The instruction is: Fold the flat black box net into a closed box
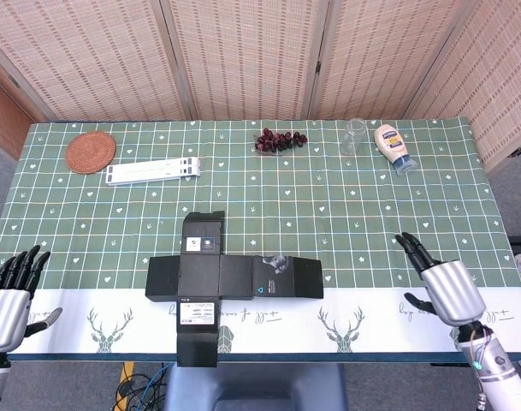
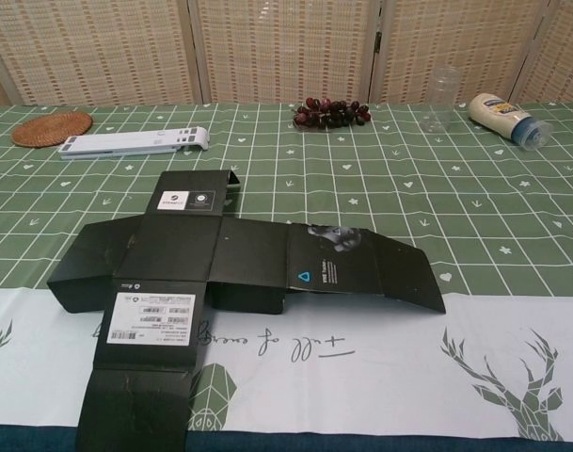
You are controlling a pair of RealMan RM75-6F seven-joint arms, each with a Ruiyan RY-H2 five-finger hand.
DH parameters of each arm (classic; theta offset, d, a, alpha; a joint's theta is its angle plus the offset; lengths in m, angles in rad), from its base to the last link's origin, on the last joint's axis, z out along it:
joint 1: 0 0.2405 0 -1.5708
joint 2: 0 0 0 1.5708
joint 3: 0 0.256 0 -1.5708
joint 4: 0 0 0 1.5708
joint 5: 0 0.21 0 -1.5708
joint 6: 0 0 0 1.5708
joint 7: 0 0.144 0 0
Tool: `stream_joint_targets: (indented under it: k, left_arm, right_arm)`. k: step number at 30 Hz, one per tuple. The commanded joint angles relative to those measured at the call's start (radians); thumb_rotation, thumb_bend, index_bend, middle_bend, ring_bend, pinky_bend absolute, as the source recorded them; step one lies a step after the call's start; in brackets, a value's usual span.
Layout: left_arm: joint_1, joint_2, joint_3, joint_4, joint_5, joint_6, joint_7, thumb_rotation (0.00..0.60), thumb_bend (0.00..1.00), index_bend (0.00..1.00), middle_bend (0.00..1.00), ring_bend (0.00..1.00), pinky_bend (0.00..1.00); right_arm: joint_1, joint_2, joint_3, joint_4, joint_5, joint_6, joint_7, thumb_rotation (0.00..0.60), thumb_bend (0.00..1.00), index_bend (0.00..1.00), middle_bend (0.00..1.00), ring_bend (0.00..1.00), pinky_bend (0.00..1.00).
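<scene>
The black box net (image 1: pixel 217 278) lies spread flat in a cross shape near the table's front edge, white labels on two panels; the chest view shows the black box net (image 2: pixel 220 268) with its front flap reaching the table edge. My left hand (image 1: pixel 10 295) hovers at the front left corner, open, far left of the net. Over the front right part of the table, my right hand (image 1: pixel 444 282) is open with fingers apart, well right of the net. Neither hand appears in the chest view.
At the back lie a woven coaster (image 1: pixel 91 151), a white folded stand (image 1: pixel 153 170), a bunch of dark grapes (image 1: pixel 280 139), a clear glass (image 1: pixel 354 136) and a lying mayonnaise bottle (image 1: pixel 392 147). A folding screen stands behind the table.
</scene>
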Motion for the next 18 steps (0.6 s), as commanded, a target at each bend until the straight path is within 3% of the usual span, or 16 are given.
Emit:
stream_joint_targets:
  k: [1,10,18]
  left_arm:
    - [0.003,0.000,0.002,-0.001,0.005,0.006,-0.001,0.600,0.14,0.00,0.00,0.00,0.08]
    - [0.019,0.005,0.009,0.001,0.005,0.024,-0.011,0.600,0.14,0.00,0.00,0.00,0.08]
    - [0.025,0.004,0.011,0.006,0.004,0.026,-0.015,0.600,0.14,0.00,0.00,0.00,0.08]
  right_arm:
    - [0.084,-0.031,0.015,-0.081,-0.004,-0.119,-0.100,0.600,0.10,0.00,0.11,0.74,0.98]
    - [0.201,-0.159,0.052,-0.129,0.080,-0.275,-0.245,0.600,0.10,0.00,0.12,0.75,0.99]
    - [0.271,-0.304,0.069,-0.072,0.124,-0.321,-0.317,0.600,0.00,0.00,0.17,0.77,1.00]
